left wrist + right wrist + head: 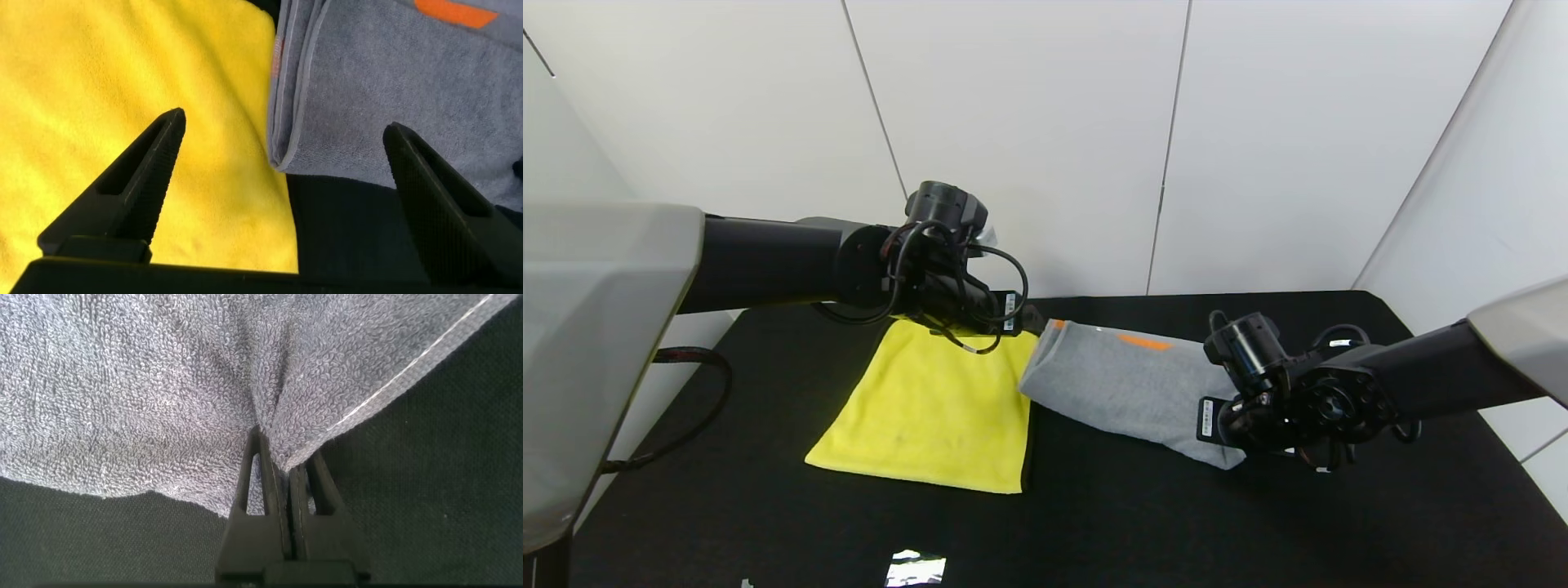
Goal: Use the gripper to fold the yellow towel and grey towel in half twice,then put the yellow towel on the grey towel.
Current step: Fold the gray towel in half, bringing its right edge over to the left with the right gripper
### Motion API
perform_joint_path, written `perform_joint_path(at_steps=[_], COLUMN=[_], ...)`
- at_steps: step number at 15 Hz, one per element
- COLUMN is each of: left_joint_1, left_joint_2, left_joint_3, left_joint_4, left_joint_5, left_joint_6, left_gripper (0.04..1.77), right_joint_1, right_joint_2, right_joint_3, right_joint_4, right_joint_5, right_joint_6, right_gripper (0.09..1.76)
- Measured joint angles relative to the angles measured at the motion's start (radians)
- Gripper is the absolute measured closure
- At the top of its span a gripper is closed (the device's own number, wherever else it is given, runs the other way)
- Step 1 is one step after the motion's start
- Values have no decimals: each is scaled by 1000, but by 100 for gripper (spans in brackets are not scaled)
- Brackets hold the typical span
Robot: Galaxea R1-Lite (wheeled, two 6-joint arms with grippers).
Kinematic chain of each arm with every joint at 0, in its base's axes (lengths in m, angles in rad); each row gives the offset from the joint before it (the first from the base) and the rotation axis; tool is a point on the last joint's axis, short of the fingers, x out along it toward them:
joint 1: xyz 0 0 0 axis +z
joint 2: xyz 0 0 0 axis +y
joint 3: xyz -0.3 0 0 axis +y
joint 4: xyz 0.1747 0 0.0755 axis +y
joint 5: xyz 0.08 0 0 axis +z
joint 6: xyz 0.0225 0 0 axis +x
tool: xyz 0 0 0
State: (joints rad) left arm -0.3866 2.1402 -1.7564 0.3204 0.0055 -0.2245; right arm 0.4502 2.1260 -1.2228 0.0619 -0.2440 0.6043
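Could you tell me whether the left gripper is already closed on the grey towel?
No, the left gripper hangs open above the grey towel, gripping nothing.

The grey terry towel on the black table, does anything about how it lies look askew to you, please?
Yes. The grey terry towel lies slanted and bunched, its near end puckered where the right pincer is shut on it. The bright yellow plush towel beside it lies flat.

light: bright, even | glare: shiny scrap [916,567] (near table edge) | shadows: soft
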Motion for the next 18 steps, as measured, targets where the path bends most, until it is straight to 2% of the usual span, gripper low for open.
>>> perform_joint_path(at_steps=[4,11,14,18], left_joint_1=[0,2,2,3], left_joint_2=[0,-4,-7,-10], left_joint_3=[0,-1,0,0], left_joint_4=[0,0,0,0], left_joint_5=[0,0,0,0], left_joint_6=[0,0,0,-1], left_gripper=[9,9,9,9], right_joint_1=[-7,-72,-119,-151], right_joint_2=[-31,-121,-145,-169], right_joint_3=[-14,-33,-35,-41], right_joint_4=[108,306,324,321], right_joint_5=[-14,-104,-166,-171], right_joint_6=[-33,-166,-241,-284], right_gripper=[171,171,171,171])
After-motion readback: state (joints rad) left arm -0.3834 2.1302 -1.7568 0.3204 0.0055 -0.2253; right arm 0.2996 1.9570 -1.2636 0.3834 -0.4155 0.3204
